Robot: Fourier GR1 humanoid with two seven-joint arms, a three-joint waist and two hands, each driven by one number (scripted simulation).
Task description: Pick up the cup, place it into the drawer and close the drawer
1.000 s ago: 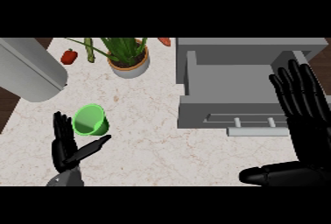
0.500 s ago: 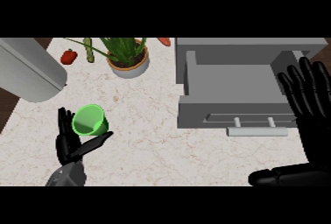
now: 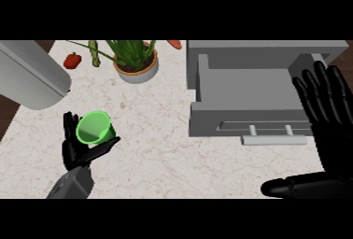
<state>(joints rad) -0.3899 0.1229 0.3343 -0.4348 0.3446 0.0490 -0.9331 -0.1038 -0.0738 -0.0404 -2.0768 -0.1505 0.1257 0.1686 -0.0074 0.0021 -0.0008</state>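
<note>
Left hand closing around the cup, drawer (image 3: pixel 244 91) standing open

The left fingers (image 3: pixel 69 125) stand up behind the green cup and the thumb (image 3: pixel 105 144) is hooked under its lower side, so the cup is between them, not yet gripped. It tilts with its open mouth turned up and toward the view's left. I cannot tell from here whether its base touches the marble counter (image 3: pixel 172 158). A second ago the hand sat lower and to the left of the cup, with the thumb apart from it; now the thumb is tucked against it. The grey left forearm (image 3: pixel 71 186) comes in from the lower edge.

Well apart, to the right, the drawer is pulled out, showing its bare grey floor, and its pale handle (image 3: pixel 273 139) faces the robot. The right hand (image 3: pixel 329 109) shows at the drawer's right side, fingers (image 3: pixel 319 79) straight, spread and pointing away from the robot, holding nothing. It has hardly shifted in the last second.

At the back of the counter a round pot (image 3: pixel 137 73) holds a green leafy plant (image 3: pixel 131 50). A red pepper (image 3: pixel 72 60) lies to the pot's left, near a large grey rounded thing (image 3: pixel 31 77).
</note>
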